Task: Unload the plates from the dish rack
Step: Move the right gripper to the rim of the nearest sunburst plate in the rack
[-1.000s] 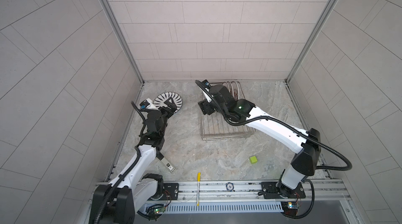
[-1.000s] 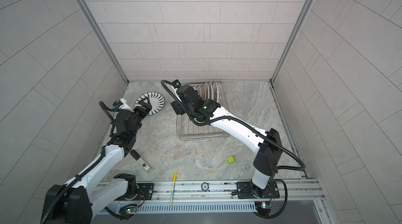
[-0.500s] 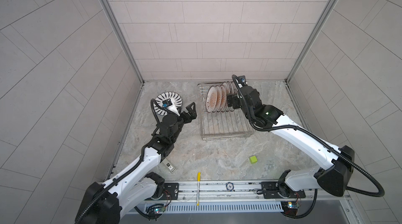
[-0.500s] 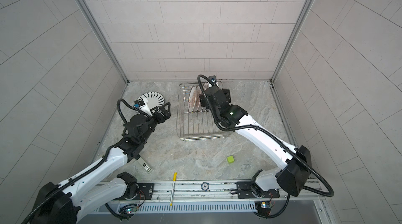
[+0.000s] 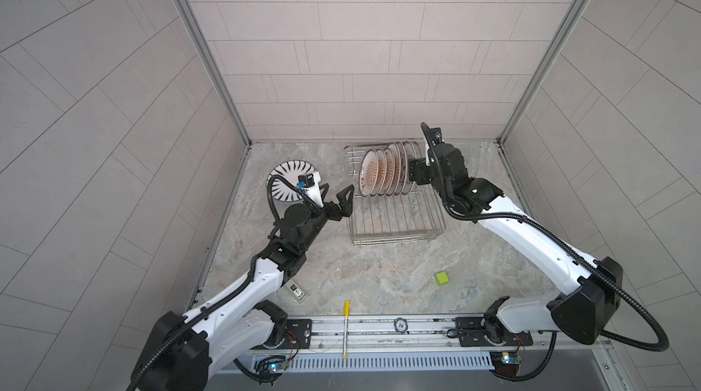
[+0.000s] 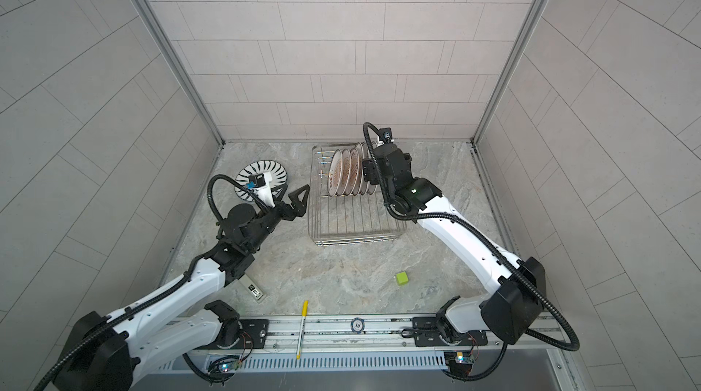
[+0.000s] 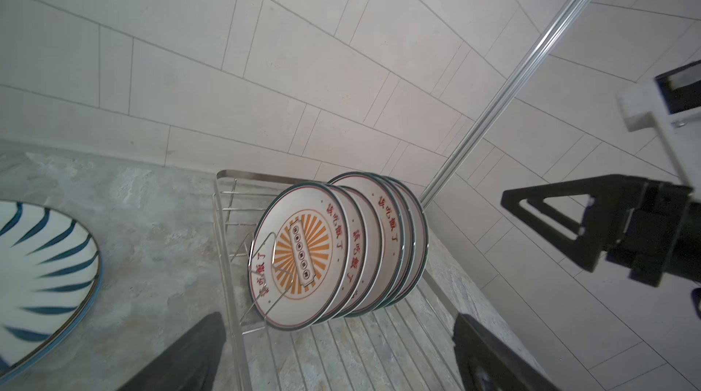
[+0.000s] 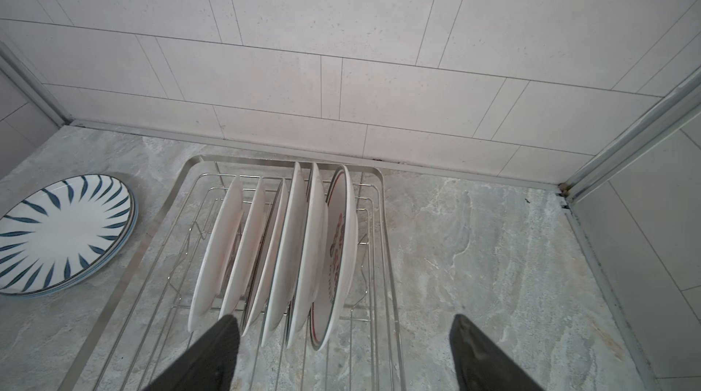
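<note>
Six plates (image 5: 383, 176) upright at far end of dish rack (image 5: 394, 226); striped plate (image 5: 282, 184) flat near the surface's far-left corner. Spread wide, nothing held — left gripper (image 7: 337, 317) and right gripper (image 8: 344, 319) alike.

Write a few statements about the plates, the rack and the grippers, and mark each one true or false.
1. The blue-striped plate lies flat on the table, outside the dish rack. True.
2. The dish rack is empty. False: several plates stand on edge in it.
3. The left gripper holds a plate. False: it is open and empty.
4. The right gripper is open. True.
</note>
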Robot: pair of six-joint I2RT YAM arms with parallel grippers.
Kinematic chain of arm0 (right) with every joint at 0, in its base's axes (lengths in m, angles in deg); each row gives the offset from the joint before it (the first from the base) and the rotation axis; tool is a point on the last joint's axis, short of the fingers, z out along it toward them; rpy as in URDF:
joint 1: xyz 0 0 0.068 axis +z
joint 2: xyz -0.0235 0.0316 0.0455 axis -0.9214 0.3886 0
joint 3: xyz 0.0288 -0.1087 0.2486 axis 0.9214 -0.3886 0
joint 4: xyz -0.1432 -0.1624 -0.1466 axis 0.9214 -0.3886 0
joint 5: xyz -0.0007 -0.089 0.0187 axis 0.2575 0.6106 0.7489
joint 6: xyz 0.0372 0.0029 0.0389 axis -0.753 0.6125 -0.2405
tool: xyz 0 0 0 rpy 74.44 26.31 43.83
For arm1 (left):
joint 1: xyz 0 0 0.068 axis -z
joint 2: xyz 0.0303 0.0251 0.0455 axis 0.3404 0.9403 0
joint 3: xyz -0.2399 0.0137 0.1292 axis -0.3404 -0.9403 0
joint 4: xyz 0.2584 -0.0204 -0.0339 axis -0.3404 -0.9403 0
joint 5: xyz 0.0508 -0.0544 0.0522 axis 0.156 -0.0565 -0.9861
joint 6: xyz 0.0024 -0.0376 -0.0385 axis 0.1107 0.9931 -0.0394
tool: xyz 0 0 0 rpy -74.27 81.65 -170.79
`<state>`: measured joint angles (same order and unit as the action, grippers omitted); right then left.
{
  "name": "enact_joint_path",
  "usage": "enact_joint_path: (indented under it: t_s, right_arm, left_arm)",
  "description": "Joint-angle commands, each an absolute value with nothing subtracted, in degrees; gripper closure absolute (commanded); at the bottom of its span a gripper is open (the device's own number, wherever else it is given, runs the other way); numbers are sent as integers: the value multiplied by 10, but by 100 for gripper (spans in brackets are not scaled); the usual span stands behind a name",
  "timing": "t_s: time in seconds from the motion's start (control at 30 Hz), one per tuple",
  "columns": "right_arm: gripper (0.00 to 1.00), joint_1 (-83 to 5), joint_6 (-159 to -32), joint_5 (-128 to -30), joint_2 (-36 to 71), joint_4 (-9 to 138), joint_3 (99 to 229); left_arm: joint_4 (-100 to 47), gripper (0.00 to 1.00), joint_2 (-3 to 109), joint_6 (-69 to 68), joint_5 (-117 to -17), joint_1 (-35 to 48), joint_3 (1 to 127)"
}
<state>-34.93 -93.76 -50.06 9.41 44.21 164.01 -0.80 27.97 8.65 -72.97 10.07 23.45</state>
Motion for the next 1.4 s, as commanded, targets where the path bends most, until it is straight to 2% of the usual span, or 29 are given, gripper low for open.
enact_joint_path:
  t_s: [0.0, 0.2, 0.33, 0.6, 0.77, 1.1, 1.37]
  right_arm:
    - [19, -350, -946, -508, 128, 419, 1678]
    - [48, -347, -954, -507, 212, 348, 1769]
    - [59, -343, -955, -505, 254, 328, 1806]
    - [64, -337, -960, -493, 335, 286, 1880]
    - [70, -337, -967, -455, 368, 268, 1906]
    - [82, -337, -969, -454, 421, 256, 1943]
    - [82, -340, -979, -435, 449, 249, 1956]
  left_arm:
    - [-38, 0, 297, 87, -693, 101, 262]
    - [-22, 0, 329, 99, -718, 102, 266]
    - [-12, 0, 341, 104, -700, 103, 266]
    - [10, 0, 365, 108, -684, 106, 263]
    - [19, 0, 378, 107, -684, 107, 263]
    - [47, 0, 415, 119, -665, 108, 267]
    - [48, 0, 415, 118, -669, 108, 266]
